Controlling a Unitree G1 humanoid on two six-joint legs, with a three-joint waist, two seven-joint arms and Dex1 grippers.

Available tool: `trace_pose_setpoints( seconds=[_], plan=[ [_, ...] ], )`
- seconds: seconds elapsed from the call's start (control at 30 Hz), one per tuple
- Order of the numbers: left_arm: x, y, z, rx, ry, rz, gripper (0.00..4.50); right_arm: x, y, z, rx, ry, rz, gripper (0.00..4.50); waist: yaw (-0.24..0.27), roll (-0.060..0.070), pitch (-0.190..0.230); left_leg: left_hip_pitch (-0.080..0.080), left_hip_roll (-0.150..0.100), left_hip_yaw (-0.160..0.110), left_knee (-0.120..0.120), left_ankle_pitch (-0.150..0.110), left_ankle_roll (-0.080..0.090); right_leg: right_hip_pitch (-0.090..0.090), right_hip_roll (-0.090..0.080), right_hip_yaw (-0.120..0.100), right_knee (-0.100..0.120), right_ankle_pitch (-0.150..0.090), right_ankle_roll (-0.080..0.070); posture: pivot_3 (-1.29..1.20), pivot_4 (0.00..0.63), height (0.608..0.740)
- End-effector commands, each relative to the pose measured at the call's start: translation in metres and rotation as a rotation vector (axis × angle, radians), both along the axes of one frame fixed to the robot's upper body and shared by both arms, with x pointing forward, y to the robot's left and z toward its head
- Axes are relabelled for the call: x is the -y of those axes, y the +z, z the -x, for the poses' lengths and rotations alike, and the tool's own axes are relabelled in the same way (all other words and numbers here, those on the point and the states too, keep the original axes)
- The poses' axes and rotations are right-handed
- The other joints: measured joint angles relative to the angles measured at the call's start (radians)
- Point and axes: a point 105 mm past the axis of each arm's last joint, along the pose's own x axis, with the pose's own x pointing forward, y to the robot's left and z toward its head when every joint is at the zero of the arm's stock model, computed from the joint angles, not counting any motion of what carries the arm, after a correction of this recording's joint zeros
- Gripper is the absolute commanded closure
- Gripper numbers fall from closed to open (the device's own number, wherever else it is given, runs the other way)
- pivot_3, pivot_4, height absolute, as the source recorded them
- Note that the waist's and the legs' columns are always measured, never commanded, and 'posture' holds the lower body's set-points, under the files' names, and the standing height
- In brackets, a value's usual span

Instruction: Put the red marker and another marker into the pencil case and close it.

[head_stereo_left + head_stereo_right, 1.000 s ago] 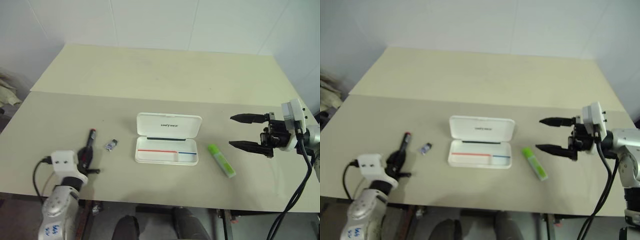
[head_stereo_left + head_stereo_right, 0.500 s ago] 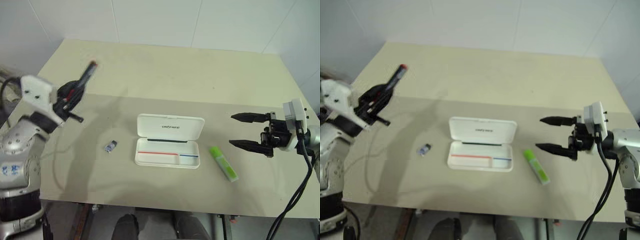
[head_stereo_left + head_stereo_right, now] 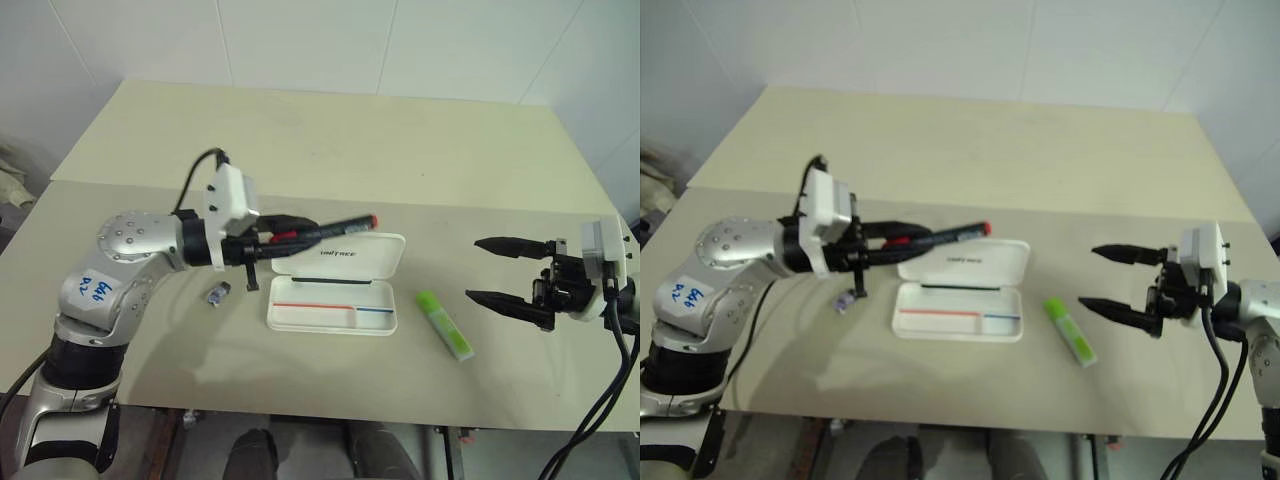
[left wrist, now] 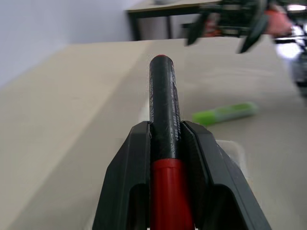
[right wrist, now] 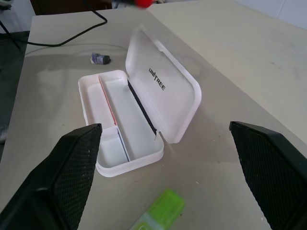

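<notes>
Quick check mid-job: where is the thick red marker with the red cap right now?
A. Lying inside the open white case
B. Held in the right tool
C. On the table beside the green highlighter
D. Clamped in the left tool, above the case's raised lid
D: the thick red marker with the red cap sits clamped in the left tool, held roughly level over the raised lid of the white hard pencil case.

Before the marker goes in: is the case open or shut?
Open. The case has its lid raised behind the tray, and no marker lies inside.
</notes>
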Motion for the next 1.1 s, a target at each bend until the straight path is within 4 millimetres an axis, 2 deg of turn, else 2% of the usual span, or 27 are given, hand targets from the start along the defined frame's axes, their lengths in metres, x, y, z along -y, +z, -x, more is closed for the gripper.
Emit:
trace_pose_setpoints(
  seconds=[0.03,0.27,0.57,0.97,1.1],
  plan=[
    [0.011,-0.01,0.009,0.015,-0.096,-0.08,3.88,0.002,0.013,0.007,0.06,-0.017,-0.007,0.0,0.0,0.0,0.0,0.0,0.0,0.0,0.0,0.0,0.0,0.0,0.0,0.0,0.0,0.0,0.0,0.0,0.15,0.74],
    [0.014,-0.042,-0.007,0.048,-0.103,-0.228,3.88,0.007,0.012,0.016,0.055,-0.05,-0.008,0.0,0.002,0.0,0.0,0.001,0.0,0.0,0.002,0.0,0.0,0.001,0.0,0.001,0.0,0.0,0.0,0.0,0.15,0.74],
    [0.029,-0.055,-0.015,0.081,-0.088,-0.231,3.88,0.009,0.008,0.028,0.027,-0.067,0.001,0.0,0.006,0.0,0.0,0.0,0.0,0.0,0.002,0.0,0.001,0.001,0.0,0.001,0.0,0.0,0.001,0.0,0.15,0.74],
    [0.036,-0.071,-0.026,0.097,-0.007,-0.251,3.88,0.009,0.008,0.025,0.036,-0.09,0.0,0.0,0.006,0.0,0.0,0.0,-0.001,-0.001,0.003,0.0,0.001,0.001,0.0,0.002,0.001,0.0,0.001,0.0,0.15,0.74],
    [0.037,-0.072,-0.023,0.086,-0.018,-0.246,3.88,0.009,0.009,0.024,0.039,-0.095,0.0,0.0,0.005,0.0,0.0,0.0,0.0,-0.001,0.003,0.0,0.001,0.001,0.0,0.002,0.001,0.0,0.001,0.0,0.15,0.74]
  ],
)
